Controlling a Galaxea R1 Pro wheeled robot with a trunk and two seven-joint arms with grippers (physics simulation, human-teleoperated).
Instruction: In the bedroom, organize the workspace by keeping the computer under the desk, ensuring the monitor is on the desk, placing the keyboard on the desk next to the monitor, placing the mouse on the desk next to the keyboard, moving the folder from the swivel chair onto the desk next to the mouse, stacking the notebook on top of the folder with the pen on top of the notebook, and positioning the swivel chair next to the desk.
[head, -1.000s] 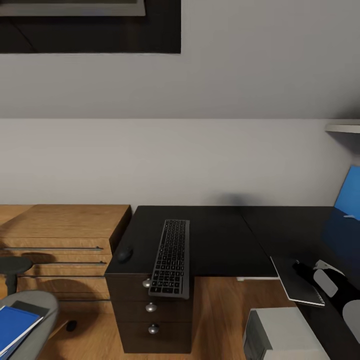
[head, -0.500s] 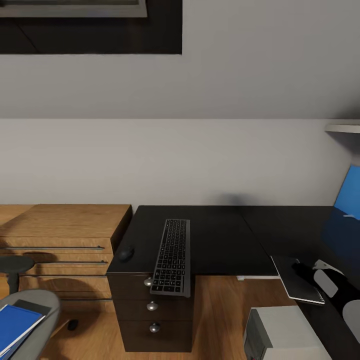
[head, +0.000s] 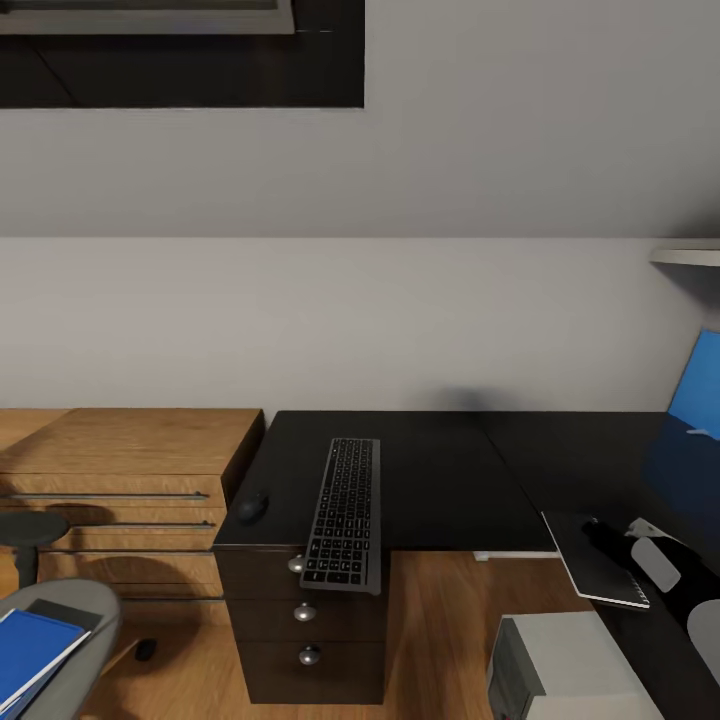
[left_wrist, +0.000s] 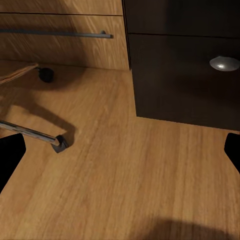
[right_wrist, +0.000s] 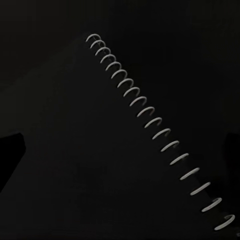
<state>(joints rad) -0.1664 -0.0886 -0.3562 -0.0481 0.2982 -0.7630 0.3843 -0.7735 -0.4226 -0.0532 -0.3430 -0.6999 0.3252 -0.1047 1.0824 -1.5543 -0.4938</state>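
hovering right gripper (head: 600, 535): over spiral notebook (head: 595, 560) on desk (head: 440, 470), fingers apart
left gripper (left_wrist: 120, 150): fingers spread above wood floor (left_wrist: 125, 185)
keyboard (head: 343, 514): overhanging desk edge beside mouse (head: 250, 506)

The long black L-shaped tabletop (head: 440, 480) looks matt and smooth, its round drawer knobs (head: 304, 612) brushed metal; the light plank floor (left_wrist: 125, 180) shows wood grain; the dark notebook's wire spiral (right_wrist: 150, 120) glints.

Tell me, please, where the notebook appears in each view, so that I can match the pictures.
Head view: the notebook lies on the desk at lower right, partly under the right arm.
Right wrist view: the notebook is seen close up, with its spiral binding running diagonally.
Left wrist view: this camera faces the wood floor and the desk's drawer front.
Shared landmark: the black desk.
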